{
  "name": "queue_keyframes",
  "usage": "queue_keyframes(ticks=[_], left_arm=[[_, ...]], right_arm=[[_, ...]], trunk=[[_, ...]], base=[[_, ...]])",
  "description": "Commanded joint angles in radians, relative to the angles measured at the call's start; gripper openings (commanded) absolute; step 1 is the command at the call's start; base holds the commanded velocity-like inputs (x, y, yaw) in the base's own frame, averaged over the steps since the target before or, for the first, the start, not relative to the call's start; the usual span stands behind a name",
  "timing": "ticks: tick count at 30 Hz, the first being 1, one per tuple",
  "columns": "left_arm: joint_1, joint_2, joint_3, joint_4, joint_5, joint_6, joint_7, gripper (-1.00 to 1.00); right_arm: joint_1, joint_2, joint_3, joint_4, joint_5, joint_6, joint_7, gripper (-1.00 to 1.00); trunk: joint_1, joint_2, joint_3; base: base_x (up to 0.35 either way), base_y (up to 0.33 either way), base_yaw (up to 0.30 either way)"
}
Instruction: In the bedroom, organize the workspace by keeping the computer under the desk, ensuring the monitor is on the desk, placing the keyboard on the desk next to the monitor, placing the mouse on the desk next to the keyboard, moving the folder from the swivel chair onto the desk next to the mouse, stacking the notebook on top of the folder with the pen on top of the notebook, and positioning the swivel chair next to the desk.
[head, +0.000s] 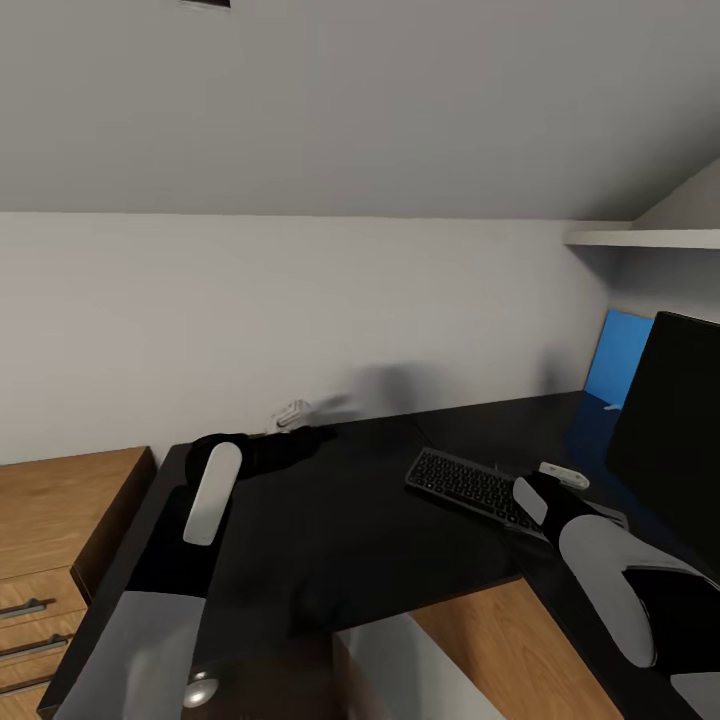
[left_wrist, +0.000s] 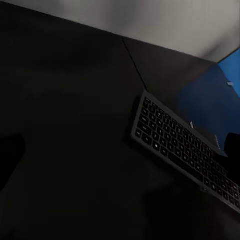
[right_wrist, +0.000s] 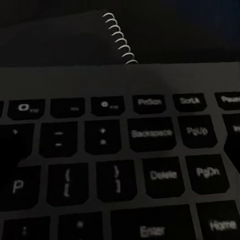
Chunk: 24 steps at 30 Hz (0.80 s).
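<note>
The black keyboard (head: 468, 486) lies on the black desk (head: 350, 530), left of the monitor (head: 668, 420). My right gripper (head: 525, 497) hangs low over the keyboard's right end, its fingers hidden behind the wrist. The right wrist view looks closely at the keyboard (right_wrist: 120, 165), with the notebook's white spiral binding (right_wrist: 120, 40) just beyond it. The small white object seen behind the keyboard is part of my right gripper. The blue folder (head: 618, 358) shows at the back right beside the monitor. My left gripper (head: 303, 440) hovers over the desk's left part, away from the keyboard (left_wrist: 185, 150).
A wooden chest (head: 60, 540) with bar handles stands against the desk's left end. A light-grey box, apparently the computer (head: 405, 660), sits under the desk. A white shelf (head: 650, 238) juts out above the monitor. The small white piece seen by the wall is part of my left gripper.
</note>
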Motion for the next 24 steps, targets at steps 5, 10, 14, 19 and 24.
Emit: queue_keyframes(ticks=[5,10,14,19,24], left_arm=[[-0.001,0.0,0.0,0.0,0.011,0.003,0.01,1.0],[-0.001,0.001,0.0,0.0,0.012,0.004,0.01,1.0],[-0.001,0.0,0.0,0.001,0.012,0.004,0.009,1.0],[-0.001,0.0,0.0,0.005,0.012,0.004,0.009,1.0],[-0.001,0.0,0.0,0.005,0.012,0.004,0.009,1.0]], right_arm=[[0.001,0.001,-0.006,0.012,-0.013,0.007,0.001,1.0],[0.001,0.004,-0.006,0.012,-0.013,0.006,0.001,1.0],[0.001,0.005,-0.006,0.01,-0.013,0.005,0.001,1.0],[0.001,0.005,-0.006,0.01,-0.013,0.003,0.001,1.0],[0.001,0.005,-0.006,0.01,-0.013,0.003,0.003,1.0]], trunk=[[0.0,0.0,-0.001],[0.0,0.0,0.002],[0.0,0.0,0.006],[0.0,0.0,0.012],[0.0,0.0,0.017]], base=[[0.0,0.0,0.0],[0.0,0.0,0.098],[0.0,0.0,0.184],[0.0,0.0,0.193],[0.0,0.0,0.194]])
